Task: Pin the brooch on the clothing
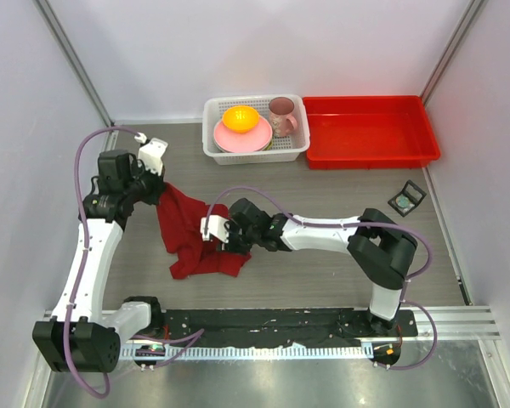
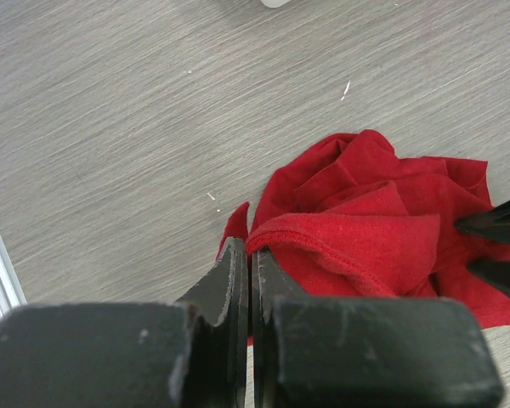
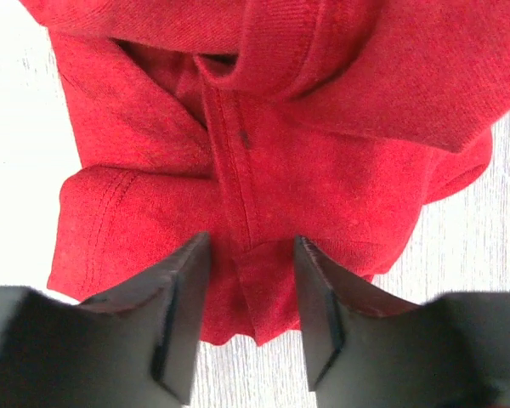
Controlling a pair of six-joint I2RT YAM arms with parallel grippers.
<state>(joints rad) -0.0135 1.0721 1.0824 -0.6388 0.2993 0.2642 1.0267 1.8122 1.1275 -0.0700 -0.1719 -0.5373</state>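
The clothing (image 1: 187, 231) is a dark red T-shirt, bunched on the table left of centre. My left gripper (image 1: 159, 194) is shut on its upper edge and holds that corner up. In the left wrist view the jaws (image 2: 248, 246) are pressed together with a hem of the clothing (image 2: 365, 221) at their tips. My right gripper (image 1: 225, 242) hangs over the shirt's lower right part. It is open (image 3: 251, 242), its jaws on either side of a raised fold of the clothing (image 3: 306, 153). The brooch (image 1: 405, 201), a small pale disc, lies in a little black box far to the right.
A white basket (image 1: 299, 151) with a pink plate, a yellow bowl and a pink cup stands at the back. A red tray (image 1: 370, 157) sits next to it on the right. The right gripper's fingertips (image 2: 493, 225) show at the right edge of the left wrist view.
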